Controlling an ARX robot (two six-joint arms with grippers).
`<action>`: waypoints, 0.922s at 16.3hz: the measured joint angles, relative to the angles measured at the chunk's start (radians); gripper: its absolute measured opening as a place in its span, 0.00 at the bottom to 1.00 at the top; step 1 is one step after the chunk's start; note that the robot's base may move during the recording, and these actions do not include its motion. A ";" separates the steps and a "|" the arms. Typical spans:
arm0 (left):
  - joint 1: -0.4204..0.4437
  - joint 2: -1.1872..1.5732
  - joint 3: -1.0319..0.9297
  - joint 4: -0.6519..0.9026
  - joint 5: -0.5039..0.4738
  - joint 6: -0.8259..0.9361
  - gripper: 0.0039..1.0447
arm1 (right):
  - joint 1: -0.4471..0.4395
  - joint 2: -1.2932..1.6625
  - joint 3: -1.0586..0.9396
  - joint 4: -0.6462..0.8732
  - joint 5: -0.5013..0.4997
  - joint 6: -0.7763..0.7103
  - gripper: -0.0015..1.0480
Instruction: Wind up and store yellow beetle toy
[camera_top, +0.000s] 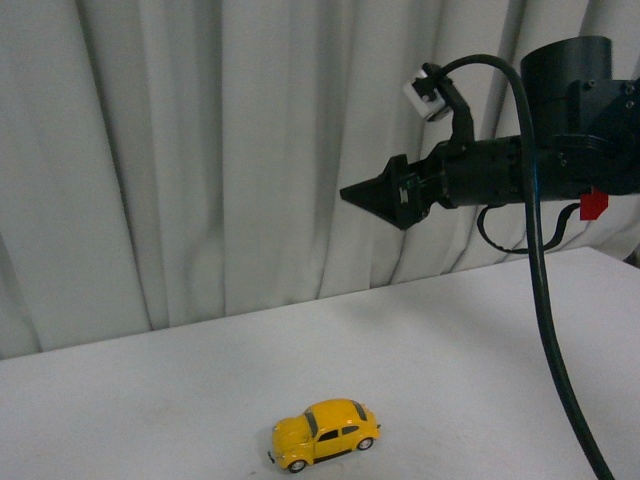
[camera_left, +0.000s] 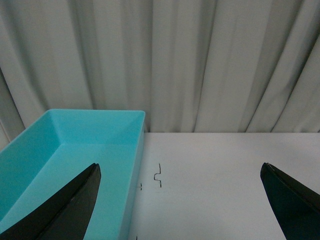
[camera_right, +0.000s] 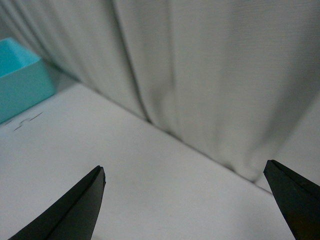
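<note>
The yellow beetle toy (camera_top: 325, 434) stands on its wheels on the white table (camera_top: 150, 400), near the front edge in the front view. My right gripper (camera_top: 365, 195) hangs high above and to the right of it, pointing left, open and empty. In the right wrist view its black fingertips (camera_right: 90, 192) are spread wide over bare table; the toy is out of that view. My left gripper (camera_left: 180, 172) is open too, its fingers (camera_left: 82, 192) wide apart with nothing between them, beside a turquoise box (camera_left: 65, 145). The left arm does not show in the front view.
The turquoise box is open-topped and empty, and its corner (camera_right: 20, 75) also shows in the right wrist view. A pale pleated curtain (camera_top: 200, 150) hangs close behind the table. Small black marks (camera_left: 159, 175) are drawn on the tabletop by the box. A black cable (camera_top: 545, 300) trails down from the right arm.
</note>
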 joint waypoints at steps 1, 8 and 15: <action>0.000 0.000 0.000 0.000 0.000 0.000 0.94 | 0.023 0.014 0.043 -0.125 -0.062 -0.095 0.94; 0.000 0.000 0.000 0.000 0.000 0.000 0.94 | 0.090 0.229 0.330 -1.169 -0.037 -1.141 0.94; 0.000 0.000 0.000 0.000 0.000 0.000 0.94 | 0.120 0.351 0.454 -1.266 0.065 -1.389 0.94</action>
